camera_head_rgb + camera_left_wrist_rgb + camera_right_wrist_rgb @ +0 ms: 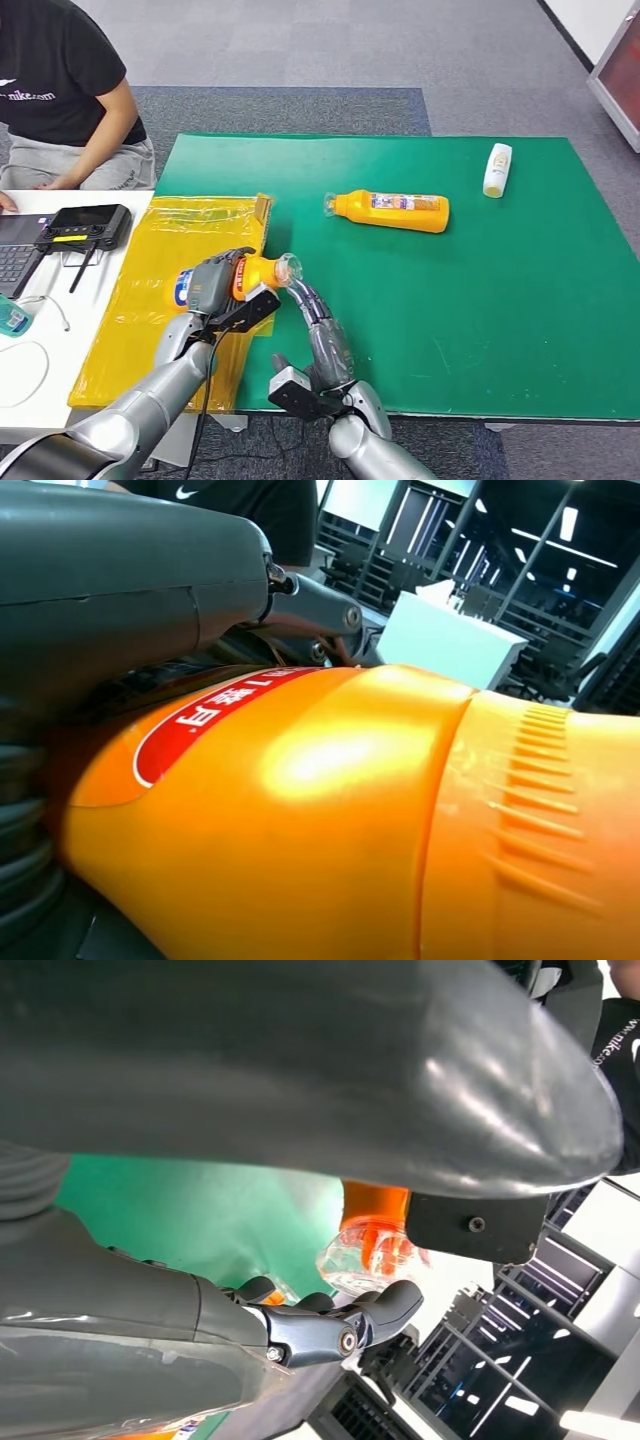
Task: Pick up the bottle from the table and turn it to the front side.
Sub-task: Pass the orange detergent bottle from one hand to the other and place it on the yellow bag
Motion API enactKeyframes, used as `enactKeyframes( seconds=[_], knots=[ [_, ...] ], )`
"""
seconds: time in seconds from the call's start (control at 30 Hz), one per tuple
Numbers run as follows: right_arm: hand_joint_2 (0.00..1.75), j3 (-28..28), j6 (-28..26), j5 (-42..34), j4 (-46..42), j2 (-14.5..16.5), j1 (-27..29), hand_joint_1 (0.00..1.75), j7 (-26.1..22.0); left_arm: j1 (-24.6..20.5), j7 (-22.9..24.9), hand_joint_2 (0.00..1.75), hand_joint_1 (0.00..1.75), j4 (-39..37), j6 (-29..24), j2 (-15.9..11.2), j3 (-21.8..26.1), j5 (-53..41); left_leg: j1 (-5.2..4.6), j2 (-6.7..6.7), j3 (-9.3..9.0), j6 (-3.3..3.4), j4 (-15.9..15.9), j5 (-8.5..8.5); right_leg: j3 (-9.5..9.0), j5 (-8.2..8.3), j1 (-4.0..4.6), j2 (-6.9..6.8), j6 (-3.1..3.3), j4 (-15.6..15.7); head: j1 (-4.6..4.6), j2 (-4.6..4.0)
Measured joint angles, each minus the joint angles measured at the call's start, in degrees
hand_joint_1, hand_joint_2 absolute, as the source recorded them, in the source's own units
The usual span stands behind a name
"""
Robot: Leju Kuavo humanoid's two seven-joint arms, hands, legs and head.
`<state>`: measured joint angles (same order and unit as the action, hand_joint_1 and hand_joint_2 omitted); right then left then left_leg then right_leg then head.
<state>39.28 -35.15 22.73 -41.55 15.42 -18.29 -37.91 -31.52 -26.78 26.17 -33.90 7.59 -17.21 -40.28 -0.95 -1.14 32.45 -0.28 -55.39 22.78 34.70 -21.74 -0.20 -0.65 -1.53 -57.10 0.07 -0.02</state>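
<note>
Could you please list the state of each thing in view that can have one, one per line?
Held orange bottle: lifted, on its side, clear cap on, gripped by left hand.
Right hand: fingers touch the held bottle's cap.
Second orange bottle: lying on the green mat, cap on.
White bottle: lying on its side.
Laptop: open.

Silver tubular arms here, a black cable [205,385] running behind the left hand [215,290], grey ribbed covers, dark segmented fingers [321,325] on the right hand [317,350], small screws [347,1340] at the fingertips' hinges.
</note>
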Motion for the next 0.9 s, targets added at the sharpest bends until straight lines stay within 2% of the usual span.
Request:
enactKeyframes(
  seconds=[0.27,0.4,0.53,0.6,0.67,0.9],
  knots=[
    [0.00,0.00,0.00,-0.02,0.59,0.14,-0.61,0.00,-0.09,-0.58,0.74,1.75,1.56,-0.53,0.84,0.06,-0.25,0.27,-0.01,0.00,-0.04,0.04,0.01,0.05,-0.09,-0.05,-0.01,0.00,0.02,0.00,-0.01,0.00],
    [0.00,0.00,0.00,-0.21,0.84,0.16,-0.68,0.00,-0.17,-0.84,1.35,1.75,1.57,-0.72,0.95,0.12,-0.38,0.44,-0.01,0.00,-0.09,0.04,0.01,0.04,-0.11,-0.05,-0.01,0.00,0.02,0.00,-0.01,0.01],
    [0.00,0.00,-0.14,-0.47,1.09,0.27,-0.68,0.00,-0.34,-1.42,2.33,1.75,1.37,-1.40,1.36,0.37,-0.46,0.72,-0.02,0.00,-0.15,0.06,0.01,0.07,-0.22,-0.08,-0.03,0.00,-0.03,0.00,-0.01,0.00],
    [0.00,0.00,-0.20,-0.63,1.11,0.35,-0.68,0.00,-0.39,-1.67,2.67,1.75,1.48,-1.63,1.60,0.43,-0.49,0.91,-0.03,0.00,-0.20,0.06,0.01,0.09,-0.26,-0.11,-0.04,0.00,-0.06,0.00,-0.01,0.00],
    [0.00,0.00,-0.23,-0.72,1.11,0.39,-0.67,0.00,-0.40,-1.87,2.87,1.75,1.68,-1.83,1.91,0.46,-0.51,1.07,-0.03,0.00,-0.24,0.06,0.02,0.11,-0.31,-0.19,-0.04,0.00,-0.01,0.00,-0.01,0.00],
    [0.00,0.00,-0.24,-1.03,1.11,0.46,-0.61,0.00,-0.40,-2.48,4.19,1.75,1.75,-2.49,3.15,0.50,-0.95,0.37,-0.04,0.00,-0.67,0.07,0.03,0.34,-0.72,-0.47,-0.04,0.00,0.12,0.00,-0.01,0.00]
  ],
)
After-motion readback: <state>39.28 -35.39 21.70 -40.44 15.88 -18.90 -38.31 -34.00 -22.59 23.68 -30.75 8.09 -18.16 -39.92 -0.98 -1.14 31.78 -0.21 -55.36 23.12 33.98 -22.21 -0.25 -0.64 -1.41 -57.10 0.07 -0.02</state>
